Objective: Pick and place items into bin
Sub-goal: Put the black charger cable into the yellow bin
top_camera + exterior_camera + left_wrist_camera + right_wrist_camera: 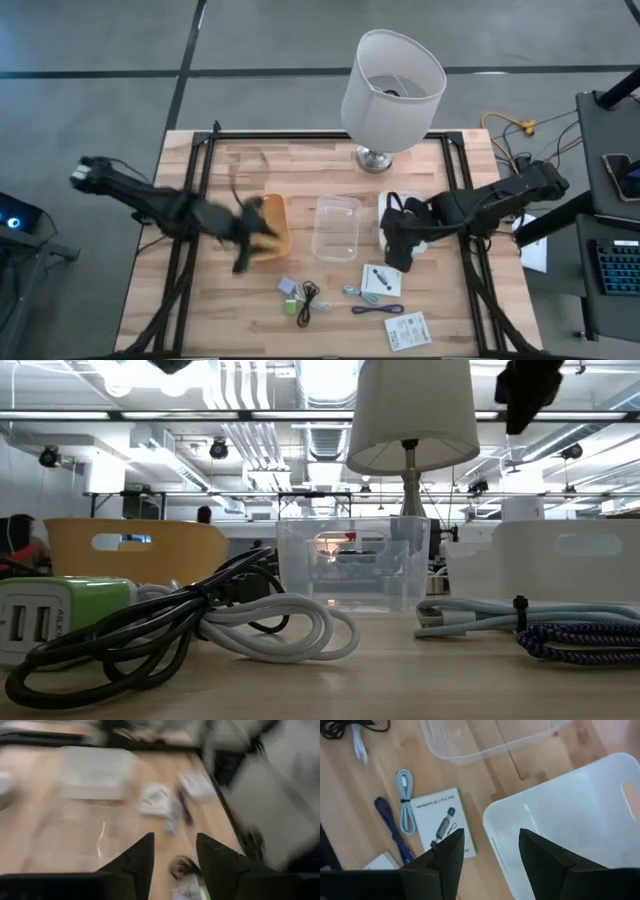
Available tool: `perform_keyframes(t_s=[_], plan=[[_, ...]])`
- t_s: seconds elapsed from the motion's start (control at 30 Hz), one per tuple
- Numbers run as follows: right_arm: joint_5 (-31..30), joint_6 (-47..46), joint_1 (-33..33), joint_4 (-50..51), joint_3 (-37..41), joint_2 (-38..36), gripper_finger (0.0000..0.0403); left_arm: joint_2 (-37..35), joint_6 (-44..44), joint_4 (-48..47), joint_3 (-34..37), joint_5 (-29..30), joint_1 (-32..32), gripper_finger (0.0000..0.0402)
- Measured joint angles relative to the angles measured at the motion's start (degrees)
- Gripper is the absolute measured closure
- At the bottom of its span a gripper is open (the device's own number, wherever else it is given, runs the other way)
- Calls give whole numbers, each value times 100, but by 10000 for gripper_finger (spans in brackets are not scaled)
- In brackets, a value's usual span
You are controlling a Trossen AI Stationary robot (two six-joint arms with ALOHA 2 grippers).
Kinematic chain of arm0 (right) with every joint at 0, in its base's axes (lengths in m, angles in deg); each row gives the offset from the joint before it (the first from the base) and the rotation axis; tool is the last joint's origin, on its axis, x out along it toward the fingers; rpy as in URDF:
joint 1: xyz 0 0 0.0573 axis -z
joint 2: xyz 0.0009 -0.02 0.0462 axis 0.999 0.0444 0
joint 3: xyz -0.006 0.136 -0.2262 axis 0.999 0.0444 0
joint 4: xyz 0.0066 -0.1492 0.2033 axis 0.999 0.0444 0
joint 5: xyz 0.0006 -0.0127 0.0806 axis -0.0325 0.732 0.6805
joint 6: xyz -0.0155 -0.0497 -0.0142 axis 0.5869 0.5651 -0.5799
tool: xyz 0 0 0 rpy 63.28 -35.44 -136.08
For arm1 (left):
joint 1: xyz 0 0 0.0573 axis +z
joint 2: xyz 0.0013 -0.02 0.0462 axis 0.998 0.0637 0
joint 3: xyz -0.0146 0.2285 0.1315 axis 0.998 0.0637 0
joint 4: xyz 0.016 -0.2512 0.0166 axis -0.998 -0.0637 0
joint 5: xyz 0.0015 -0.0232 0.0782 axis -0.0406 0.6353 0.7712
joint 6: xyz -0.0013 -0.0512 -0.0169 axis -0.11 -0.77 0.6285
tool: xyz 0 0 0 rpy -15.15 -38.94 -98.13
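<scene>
Room: a big hall with white pipes and lights on the ceiling, seen past the bench in the low view.
Bench (pixel 250 310): light wood with a black frame. All the things sit on it.
Lamp (pixel 392 92): big and white, standing at the far edge of the bench.
Left arm: it comes in from the left. Its jaws (pixel 243 250) hang over the tan bin (pixel 276 222), blurry. In the left wrist view the two dark fingers (pixel 140 862) are spread apart with nothing between them.
Right arm: it comes in from the right. Its jaws (pixel 398 248) hang over the white bin (pixel 580 820). They are spread apart and hold nothing.
Clear bin (pixel 336 227): between the tan bin and the white bin. I see nothing in it.
White card (pixel 442 822): printed, lying flat just beside the white bin, with a green edge.
Second white card (pixel 408 328): near the front edge of the bench, to the right.
Black cable (pixel 309 295): coiled up near the front, right beside the green block.
Purple cable (pixel 392 832): thin, lying next to the white card.
Pale-blue cable (pixel 405 800): folded and tied, between the purple cable and the white card.
Green block (pixel 60 622): small, with a white face, near the front, touching the black cable.
</scene>
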Motion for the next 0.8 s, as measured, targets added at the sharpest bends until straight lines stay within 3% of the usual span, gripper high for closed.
perform_keyframes(t_s=[0.13,0.23,0.4,0.57,0.67,0.8], plan=[[-524,-368,-621,149,19,-22,226,1399,-12,-405,-746,-13,-465,293],[-686,-789,-1013,180,22,16,213,2115,-1014,-767,-986,-124,-467,293],[-1003,-1819,-1503,259,39,176,165,2717,-3383,-485,-1302,-247,-473,257],[-1155,-2873,-1662,720,50,408,121,3252,-5702,-536,-1505,179,-437,225],[-1142,-3483,-1643,1159,59,469,107,3569,-6201,-524,-1642,590,-433,223],[-1185,-3682,-1664,1400,72,490,99,3979,-6750,-817,-2059,501,-466,241]])
